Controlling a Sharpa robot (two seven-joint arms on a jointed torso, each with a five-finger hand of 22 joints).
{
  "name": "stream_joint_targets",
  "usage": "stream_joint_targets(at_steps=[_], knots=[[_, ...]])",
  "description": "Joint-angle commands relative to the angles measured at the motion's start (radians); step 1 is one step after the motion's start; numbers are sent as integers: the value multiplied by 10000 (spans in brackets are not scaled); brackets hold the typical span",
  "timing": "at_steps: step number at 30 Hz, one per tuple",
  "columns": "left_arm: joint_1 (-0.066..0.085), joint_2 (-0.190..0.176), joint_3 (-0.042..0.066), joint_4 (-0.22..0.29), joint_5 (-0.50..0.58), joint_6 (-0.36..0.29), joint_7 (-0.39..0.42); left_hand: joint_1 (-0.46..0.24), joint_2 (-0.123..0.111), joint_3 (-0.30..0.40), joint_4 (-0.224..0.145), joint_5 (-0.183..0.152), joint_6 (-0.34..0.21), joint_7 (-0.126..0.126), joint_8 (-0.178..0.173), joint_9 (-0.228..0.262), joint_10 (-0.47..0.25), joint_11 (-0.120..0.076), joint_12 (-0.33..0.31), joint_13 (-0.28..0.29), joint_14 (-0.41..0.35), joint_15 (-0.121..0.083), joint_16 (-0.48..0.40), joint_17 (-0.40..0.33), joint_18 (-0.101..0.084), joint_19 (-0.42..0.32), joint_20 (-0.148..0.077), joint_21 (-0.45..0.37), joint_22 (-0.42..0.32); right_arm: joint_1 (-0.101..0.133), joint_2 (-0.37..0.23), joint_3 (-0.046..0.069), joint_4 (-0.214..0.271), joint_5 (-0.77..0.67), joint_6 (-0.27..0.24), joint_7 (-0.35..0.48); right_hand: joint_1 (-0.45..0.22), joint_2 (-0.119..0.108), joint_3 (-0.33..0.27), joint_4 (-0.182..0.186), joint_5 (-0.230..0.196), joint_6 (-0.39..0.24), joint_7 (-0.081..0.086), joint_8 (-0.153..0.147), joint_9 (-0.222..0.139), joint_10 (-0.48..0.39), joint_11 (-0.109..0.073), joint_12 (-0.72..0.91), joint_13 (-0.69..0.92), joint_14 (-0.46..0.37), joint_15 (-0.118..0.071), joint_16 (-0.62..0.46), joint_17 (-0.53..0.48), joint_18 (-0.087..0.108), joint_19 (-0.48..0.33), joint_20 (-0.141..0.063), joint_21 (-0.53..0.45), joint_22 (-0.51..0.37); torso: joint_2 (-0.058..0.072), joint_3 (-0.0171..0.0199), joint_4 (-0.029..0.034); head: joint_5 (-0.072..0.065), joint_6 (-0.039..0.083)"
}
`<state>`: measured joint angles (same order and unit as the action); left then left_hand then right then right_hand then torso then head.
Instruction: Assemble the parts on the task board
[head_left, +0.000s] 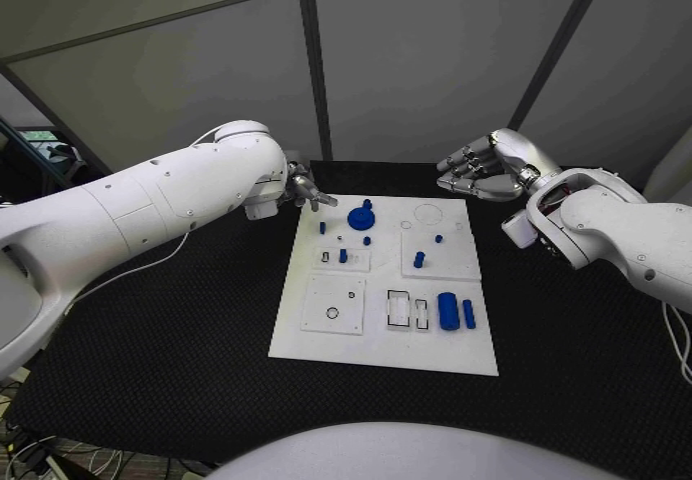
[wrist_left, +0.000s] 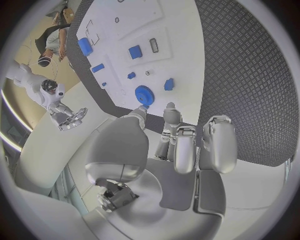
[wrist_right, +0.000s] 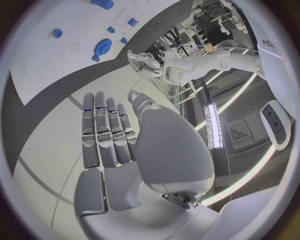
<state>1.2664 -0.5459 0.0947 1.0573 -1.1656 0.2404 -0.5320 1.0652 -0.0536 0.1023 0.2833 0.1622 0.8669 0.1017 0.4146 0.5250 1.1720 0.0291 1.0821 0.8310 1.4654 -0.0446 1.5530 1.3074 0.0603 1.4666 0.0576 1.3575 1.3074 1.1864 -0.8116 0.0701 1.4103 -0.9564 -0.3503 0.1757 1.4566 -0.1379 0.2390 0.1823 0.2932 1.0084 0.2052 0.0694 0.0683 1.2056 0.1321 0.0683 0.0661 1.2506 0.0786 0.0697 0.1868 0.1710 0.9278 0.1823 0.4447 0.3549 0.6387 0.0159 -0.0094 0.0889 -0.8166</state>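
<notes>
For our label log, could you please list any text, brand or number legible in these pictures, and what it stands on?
"rpa": partly legible, on a white panel at the rim of the right wrist view; it may be cut off.
Task board: no legible print.
Parts: no markings visible.
Left hand and right hand: no legible labels.

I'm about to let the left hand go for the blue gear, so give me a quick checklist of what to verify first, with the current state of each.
1. Left hand holds nothing: ok, fingers apart and free.
2. Left hand is close to the blue gear: ok, fingertips just short of it at the task board's far edge.
3. Contact with the gear: cannot tell; a fingertip sits right at its rim.
4. Right hand is out of the way: ok, beyond the board's far right corner, fingers curled, holding nothing.
5. Space around the gear: not ok, small blue parts lie close by.
</notes>
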Motion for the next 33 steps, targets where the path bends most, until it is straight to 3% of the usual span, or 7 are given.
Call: stream_joint_targets(at_steps=[1,12,33], knots=[[34,164,-19,-379,-233,558,119,103,14,-84,5,1,99,12,-47,-36,-53,-24,11,-15,991,53,45,2440,-4,20,93,-37,375,16,17,6,13,-17,58,10,-104,33,-54,0,72,-72,-15,-39,-14,-61,22,-36,-9,10,61,-60,-13,98,11,93,-49,-18,-9,-1,3,-27,-42],[15,612,-187,-1247,-260,772,230,54,109,-374,55,-3,293,-30,-17,-154,-37,-55,39,-20,1001,31,66,2471,-7,29,80,-31,402,15,54,6,6,-33,83,17,-91,51,-46,-6,86,-76,-16,-37,-13,-66,20,-34,-8,7,60,-60,-19,101,19,95,-65,-30,-22,0,-2,-10,-124],[-117,891,-342,-1545,-158,944,418,290,340,-760,-5,18,619,-158,308,-116,-6,-161,92,-20,1026,-52,118,2546,-20,61,12,11,483,14,122,7,-23,-48,110,22,-77,63,-40,-16,98,-80,-16,-35,-12,-72,19,-32,-8,5,59,-59,-25,103,27,95,-82,-42,-28,6,5,-40,-119]])
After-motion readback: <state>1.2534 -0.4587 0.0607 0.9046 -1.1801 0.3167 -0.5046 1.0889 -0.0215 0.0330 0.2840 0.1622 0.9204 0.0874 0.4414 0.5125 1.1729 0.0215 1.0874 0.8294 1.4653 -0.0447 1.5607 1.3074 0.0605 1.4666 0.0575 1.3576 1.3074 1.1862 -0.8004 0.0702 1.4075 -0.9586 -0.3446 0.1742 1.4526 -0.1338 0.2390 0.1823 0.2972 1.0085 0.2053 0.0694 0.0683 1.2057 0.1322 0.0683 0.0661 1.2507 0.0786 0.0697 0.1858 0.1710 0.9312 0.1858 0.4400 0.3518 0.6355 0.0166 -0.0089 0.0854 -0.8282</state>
